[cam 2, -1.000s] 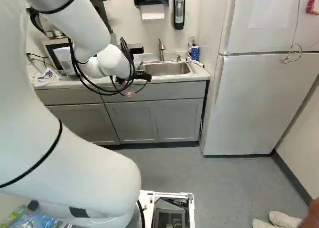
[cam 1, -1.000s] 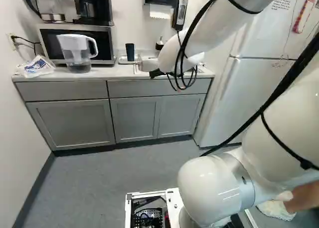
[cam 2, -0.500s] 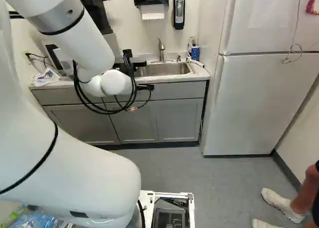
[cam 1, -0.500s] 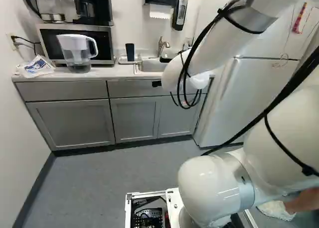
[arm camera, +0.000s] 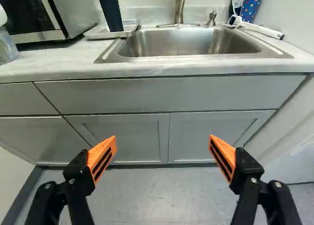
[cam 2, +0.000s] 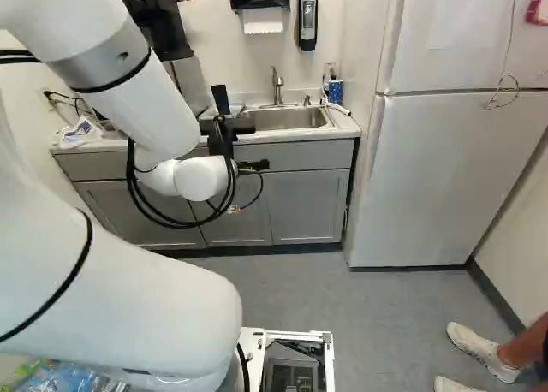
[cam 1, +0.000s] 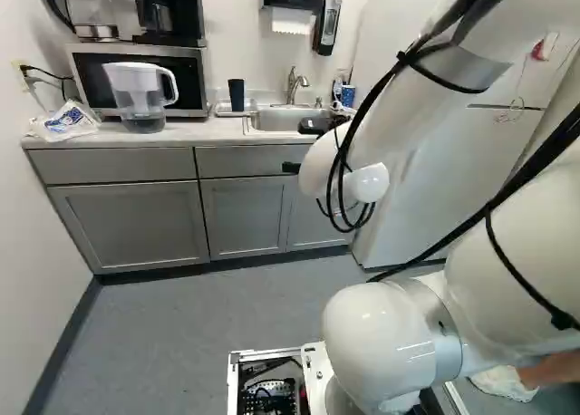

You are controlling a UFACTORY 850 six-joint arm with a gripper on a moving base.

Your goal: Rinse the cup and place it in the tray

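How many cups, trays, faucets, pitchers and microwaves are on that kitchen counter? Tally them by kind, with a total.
Cups: 2 (dark cup, dotted cup)
Tray: 1
Faucet: 1
Pitcher: 1
Microwave: 1
Total: 6

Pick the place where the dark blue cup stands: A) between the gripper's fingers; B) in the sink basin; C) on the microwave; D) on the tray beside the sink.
D: the dark blue cup rests on the tray beside the sink, outside the open gripper.
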